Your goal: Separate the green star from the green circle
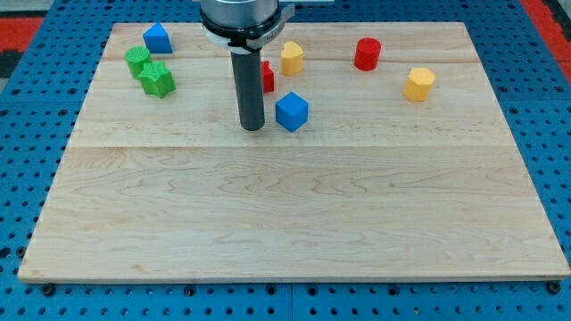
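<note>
The green star (157, 80) lies near the board's top left. The green circle (137, 59) sits just up and to the left of it, and the two touch or nearly touch. My tip (252, 127) rests on the board well to the right of both green blocks, close to the left side of a blue cube (292, 111) with a small gap between them.
A blue triangular block (158, 38) lies just above and right of the green pair. A red block (267, 77) is partly hidden behind the rod. A yellow block (292, 57), a red cylinder (367, 53) and a yellow hexagon (419, 83) lie at the top right. The wooden board (285, 214) ends near the green blocks' left.
</note>
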